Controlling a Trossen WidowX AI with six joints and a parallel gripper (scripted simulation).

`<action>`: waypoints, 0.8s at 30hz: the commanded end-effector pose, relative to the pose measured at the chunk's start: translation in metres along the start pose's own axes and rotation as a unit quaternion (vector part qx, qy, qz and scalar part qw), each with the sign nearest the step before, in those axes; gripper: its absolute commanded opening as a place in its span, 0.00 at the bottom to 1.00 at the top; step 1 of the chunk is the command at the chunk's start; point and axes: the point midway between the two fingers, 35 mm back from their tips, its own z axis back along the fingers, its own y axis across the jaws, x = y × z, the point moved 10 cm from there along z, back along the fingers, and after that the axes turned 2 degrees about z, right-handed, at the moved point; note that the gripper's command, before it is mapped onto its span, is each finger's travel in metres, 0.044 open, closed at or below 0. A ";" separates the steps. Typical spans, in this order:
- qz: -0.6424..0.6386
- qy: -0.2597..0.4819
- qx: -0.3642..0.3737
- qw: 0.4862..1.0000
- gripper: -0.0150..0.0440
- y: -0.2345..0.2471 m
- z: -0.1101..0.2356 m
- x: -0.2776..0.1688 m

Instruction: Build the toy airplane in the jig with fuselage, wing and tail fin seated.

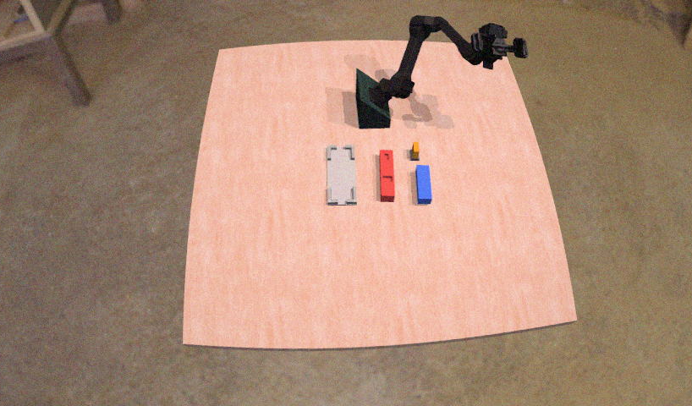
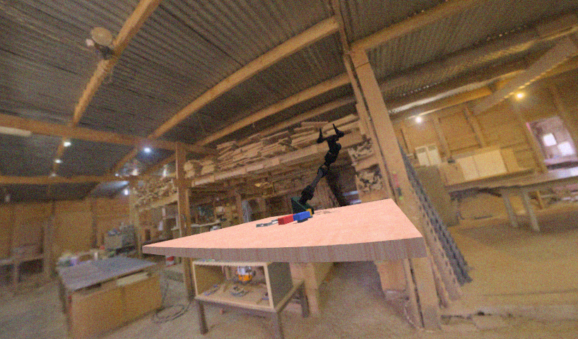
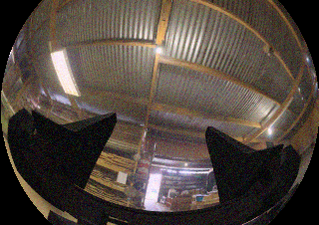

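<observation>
- Tabletop (image 1: 289,251) of pale pinkish wood is seen from above, filling the middle of the frame; a brown floor (image 1: 88,251) surrounds it on all sides.
- A black arm (image 1: 409,55) is mounted on a dark green base (image 1: 365,107) in the upper middle of the top view; the arm is bent up and over toward the upper right of the frame.
- The gripper (image 1: 519,48) is carried at the upper right, past the far edge of the table; its fingers are spread wide apart and nothing is held between them.
- In the exterior view the gripper (image 2: 331,131) is raised high above the table, its two fingertips (image 2: 319,135) pointing upward toward the roof.
- In the wrist view two dark fingers are seen at the lower left and lower right, well apart; corrugated roofing (image 3: 199,33), wooden beams (image 3: 162,20) and, lower down, the far end of the workshop are framed between them.
- A grey cradle (image 1: 341,174) with darker corner brackets lies flat at the centre of the top view, with nothing in it.
- A red fuselage (image 1: 387,174) lies just right of the cradle, apart from it; two notches are visible along its upper face.
- A blue wing (image 1: 423,183) lies right of the fuselage, not touching it.
- A small orange tail fin (image 1: 414,150) stands just above the wing in the frame, near its upper end.
- All three parts rest on the table, well apart from the gripper.
</observation>
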 end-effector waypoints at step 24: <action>0.447 0.642 0.145 0.606 1.00 -0.161 0.008 -0.272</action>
